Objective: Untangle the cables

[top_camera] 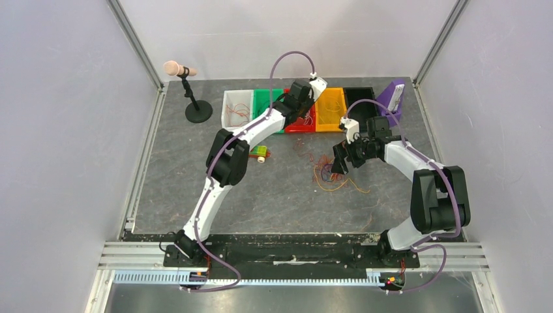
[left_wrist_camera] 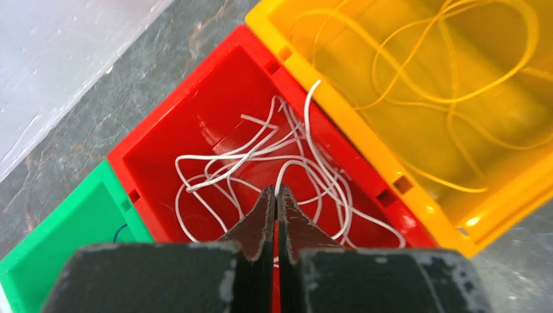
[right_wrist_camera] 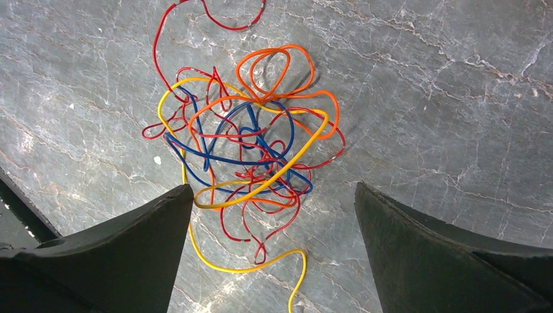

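Jaws pressed together, the left gripper reaches far forward, hovering above the red bin containing white cables. The right gripper, its arm bent and jaws spread wide, points down over the tangled cables on the table.

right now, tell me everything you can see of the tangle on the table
The tangle is a loose knot of thin, flexible wires, red, blue, orange and yellow, lying flat on the grey marbled table. An orange double loop sticks out on one side, a red strand trails off another, and a yellow strand runs out between the right fingers, which stand wide open over it and grip nothing.
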Controlling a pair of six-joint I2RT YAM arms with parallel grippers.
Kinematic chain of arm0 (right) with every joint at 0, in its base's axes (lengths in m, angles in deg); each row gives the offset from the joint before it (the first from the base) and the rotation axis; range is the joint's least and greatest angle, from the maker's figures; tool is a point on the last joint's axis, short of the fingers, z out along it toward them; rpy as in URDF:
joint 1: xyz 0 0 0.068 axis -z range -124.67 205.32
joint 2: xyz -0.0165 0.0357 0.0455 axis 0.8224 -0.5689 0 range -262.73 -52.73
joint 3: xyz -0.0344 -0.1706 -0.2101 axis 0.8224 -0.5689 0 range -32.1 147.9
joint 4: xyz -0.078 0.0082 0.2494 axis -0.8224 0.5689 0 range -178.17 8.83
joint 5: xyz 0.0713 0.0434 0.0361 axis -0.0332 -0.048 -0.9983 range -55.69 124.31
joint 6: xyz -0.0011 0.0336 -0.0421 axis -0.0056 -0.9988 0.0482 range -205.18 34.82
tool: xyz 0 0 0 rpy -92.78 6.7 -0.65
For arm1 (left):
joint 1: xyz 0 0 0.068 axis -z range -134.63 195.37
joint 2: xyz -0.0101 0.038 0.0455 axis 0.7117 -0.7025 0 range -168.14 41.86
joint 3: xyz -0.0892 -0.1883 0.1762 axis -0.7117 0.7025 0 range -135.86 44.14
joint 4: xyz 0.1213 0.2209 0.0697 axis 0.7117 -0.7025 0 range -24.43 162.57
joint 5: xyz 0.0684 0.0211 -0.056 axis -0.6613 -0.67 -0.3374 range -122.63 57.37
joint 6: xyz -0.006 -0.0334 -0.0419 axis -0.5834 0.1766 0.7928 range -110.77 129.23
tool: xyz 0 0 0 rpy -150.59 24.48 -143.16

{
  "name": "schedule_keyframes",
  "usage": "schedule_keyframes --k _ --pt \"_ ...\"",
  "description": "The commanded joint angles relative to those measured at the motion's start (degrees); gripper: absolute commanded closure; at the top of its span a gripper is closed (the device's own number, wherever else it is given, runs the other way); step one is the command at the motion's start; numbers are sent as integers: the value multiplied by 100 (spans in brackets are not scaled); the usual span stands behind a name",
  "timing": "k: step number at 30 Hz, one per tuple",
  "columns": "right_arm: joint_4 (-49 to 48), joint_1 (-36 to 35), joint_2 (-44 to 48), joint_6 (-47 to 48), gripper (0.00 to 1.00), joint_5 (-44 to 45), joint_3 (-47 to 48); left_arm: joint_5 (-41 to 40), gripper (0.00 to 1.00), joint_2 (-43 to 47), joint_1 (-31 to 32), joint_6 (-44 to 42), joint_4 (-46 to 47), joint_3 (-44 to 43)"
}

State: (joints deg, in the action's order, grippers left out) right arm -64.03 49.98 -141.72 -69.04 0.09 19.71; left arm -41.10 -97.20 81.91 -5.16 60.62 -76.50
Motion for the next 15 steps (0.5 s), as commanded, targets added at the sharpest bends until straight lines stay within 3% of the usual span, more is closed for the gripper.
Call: schedule_keyframes --k 1,4,11,15 --pt "-14 56 -29 -15 2 -98 256 -715 98 -282 -86 -577 -442 -729" --pt "-14 51 -66 -32 2 -136 281 -671 94 -348 -88 -511 -666 -895" --pt "-6 62 -26 29 6 -268 336 364 56 651 -141 -46 -673 -531" --pt "6 59 -89 22 13 -323 429 544 45 1123 -143 -58 -1005 -624"
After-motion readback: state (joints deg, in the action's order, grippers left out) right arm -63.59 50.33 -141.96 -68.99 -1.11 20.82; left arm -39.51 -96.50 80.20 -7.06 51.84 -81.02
